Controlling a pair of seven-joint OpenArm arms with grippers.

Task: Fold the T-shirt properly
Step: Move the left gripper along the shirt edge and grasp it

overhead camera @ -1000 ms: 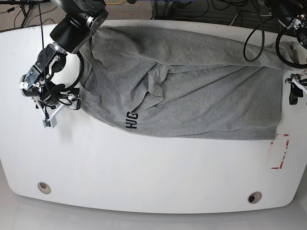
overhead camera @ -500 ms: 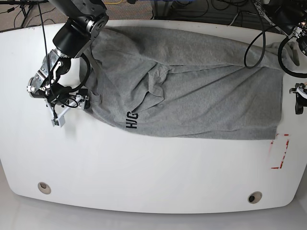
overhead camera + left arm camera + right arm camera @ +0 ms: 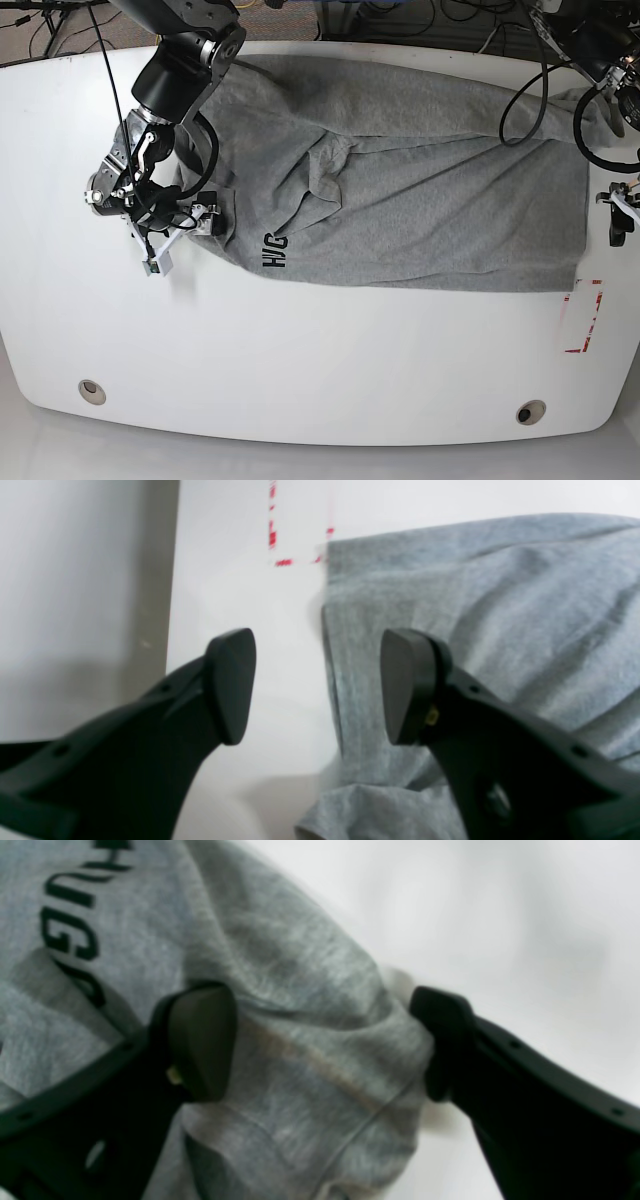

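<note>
A white, rounded bench (image 3: 320, 360) fills the base view, with dark cables and a floor beyond its far edge and two small round holes (image 3: 92, 391) near its near edge. At the left, the right arm reaches down from the far left corner, and its right gripper (image 3: 183, 222) sits at the left edge of the large heather-grey cotton T-shirt (image 3: 420, 200). In the right wrist view the black jaws stand wide apart with a bunched fold of the grey fabric (image 3: 320, 1050) lying between them; one finger (image 3: 200, 1040) presses into the cloth, but the jaws are not clamped together on it. The shirt lies spread across the far half of the bench, stretched from left to right, with a crumpled ridge near its middle and dark block letters (image 3: 274, 250) printed close to its near left edge. Towards the right, red dashed corner markings (image 3: 588, 315) show on the bench just beside the shirt's near right corner. At the far right edge, the left gripper (image 3: 616, 215) hangs just off the shirt's right side; the left wrist view shows its black jaws released and parted, with bare bench and the shirt's edge (image 3: 340, 690) between them, holding nothing.
</note>
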